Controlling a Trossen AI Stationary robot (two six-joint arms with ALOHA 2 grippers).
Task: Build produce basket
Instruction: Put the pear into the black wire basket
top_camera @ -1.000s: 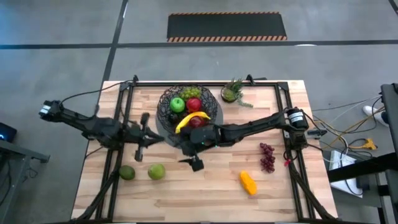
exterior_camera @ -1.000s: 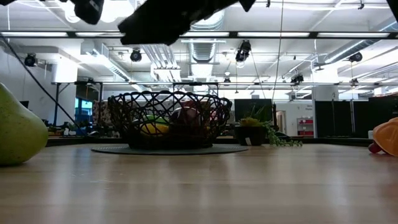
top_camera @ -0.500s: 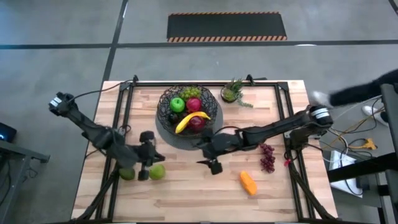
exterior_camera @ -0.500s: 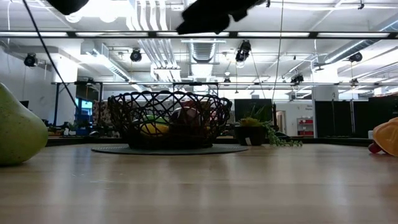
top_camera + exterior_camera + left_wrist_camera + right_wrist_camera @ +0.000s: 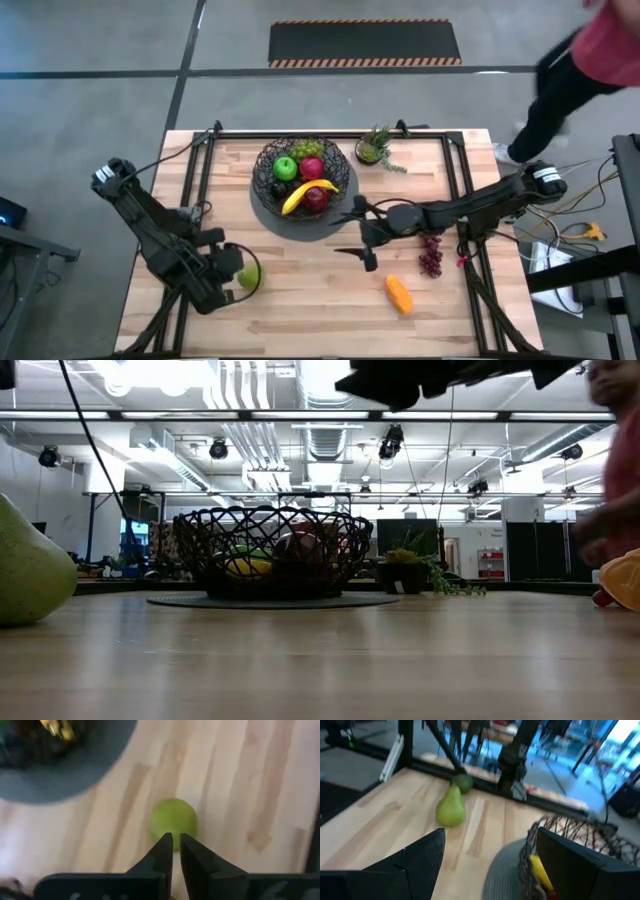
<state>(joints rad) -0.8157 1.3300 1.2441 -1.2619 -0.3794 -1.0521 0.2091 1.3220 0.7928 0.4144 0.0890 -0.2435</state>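
**Basket part-filled, four pieces of produce not yet in**

Basket (image 5: 305,180) sits at about twelve o'clock on the worktop (image 5: 330,310), a black wire bowl on a grey round base. Inside it show a green apple (image 5: 286,167), a bunch of green grapes (image 5: 307,150), a red apple (image 5: 312,168), a banana (image 5: 307,192) and another red fruit (image 5: 317,199) just beside the banana. By my reading, that puts the job past the halfway mark.

Outside the basket lie a pear (image 5: 250,276) at about eight o'clock, with a lime (image 5: 463,783) near it (seen only from the right wrist), the purple grapes (image 5: 431,251) at about four o'clock, and an orange piece (image 5: 399,294) at about five o'clock.

Left claw (image 5: 173,844) hangs directly over the pear, its fingers clenched together with nothing between them; to take the fruit they would first have to spread. Right claw (image 5: 363,237) hovers near the worktop's centre, just off the basket's base toward four o'clock, its fingers spread wide and empty, well apart from the purple grapes and the orange piece.

A small potted plant (image 5: 373,148) stands at one o'clock, beside the basket, and is no part of the load. A person (image 5: 585,70) is beyond the worktop at about two o'clock.
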